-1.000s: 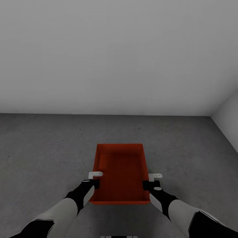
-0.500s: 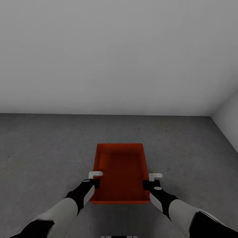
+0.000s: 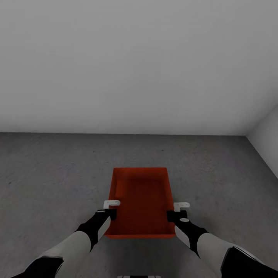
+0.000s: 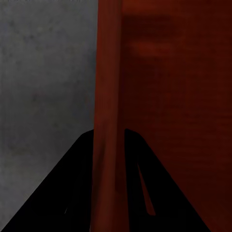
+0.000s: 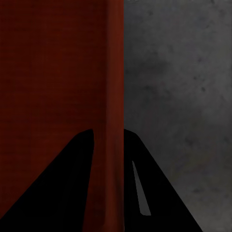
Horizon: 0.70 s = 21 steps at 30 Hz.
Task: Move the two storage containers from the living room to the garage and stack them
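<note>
While the left pincer [image 3: 111, 209] and right pincer [image 3: 177, 211] each clamp a side wall of one orange-red ribbed rectangular storage container [image 3: 141, 200] over the dark grey speckled concrete garage floor [image 3: 54, 173], setting it down and stacking the second one seem left to do.

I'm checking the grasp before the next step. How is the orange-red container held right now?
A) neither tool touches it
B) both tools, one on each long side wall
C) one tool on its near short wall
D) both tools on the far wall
B: the left tool and right tool each straddle a long side wall of the container, above the concrete floor.
</note>
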### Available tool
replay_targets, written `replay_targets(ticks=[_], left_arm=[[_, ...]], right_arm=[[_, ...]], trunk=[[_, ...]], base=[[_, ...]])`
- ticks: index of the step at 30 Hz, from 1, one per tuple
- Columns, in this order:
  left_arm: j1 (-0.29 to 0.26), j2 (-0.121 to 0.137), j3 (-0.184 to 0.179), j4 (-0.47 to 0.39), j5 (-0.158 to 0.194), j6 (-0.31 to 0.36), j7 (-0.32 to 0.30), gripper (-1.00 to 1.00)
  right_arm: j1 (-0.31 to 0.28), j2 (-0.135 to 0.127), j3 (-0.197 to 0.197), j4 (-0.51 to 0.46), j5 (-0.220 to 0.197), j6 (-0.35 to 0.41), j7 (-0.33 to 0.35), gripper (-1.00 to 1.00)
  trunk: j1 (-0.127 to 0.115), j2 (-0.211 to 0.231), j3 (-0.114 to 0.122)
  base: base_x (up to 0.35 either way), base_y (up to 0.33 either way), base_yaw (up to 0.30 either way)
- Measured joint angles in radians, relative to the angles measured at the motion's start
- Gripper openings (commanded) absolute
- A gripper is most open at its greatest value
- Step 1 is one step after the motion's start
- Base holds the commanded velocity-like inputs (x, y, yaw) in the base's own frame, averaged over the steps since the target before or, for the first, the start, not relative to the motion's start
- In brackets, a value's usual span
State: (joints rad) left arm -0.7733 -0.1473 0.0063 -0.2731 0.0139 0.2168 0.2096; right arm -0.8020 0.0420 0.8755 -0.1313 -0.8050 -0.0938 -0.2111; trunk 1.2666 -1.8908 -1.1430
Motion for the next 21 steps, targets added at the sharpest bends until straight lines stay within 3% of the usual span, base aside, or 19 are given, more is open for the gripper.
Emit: replay_targets(ticks=[21], left_arm=[[0.000, 0.001, -0.002, 0.001, 0.002, 0.001, -0.001, -1.00]], right_arm=[[0.000, 0.002, 0.000, 0.003, -0.001, 0.000, 0.000, -1.00]], trunk=[[0.000, 0.000, 0.000]], base=[[0.000, 0.000, 0.000]])
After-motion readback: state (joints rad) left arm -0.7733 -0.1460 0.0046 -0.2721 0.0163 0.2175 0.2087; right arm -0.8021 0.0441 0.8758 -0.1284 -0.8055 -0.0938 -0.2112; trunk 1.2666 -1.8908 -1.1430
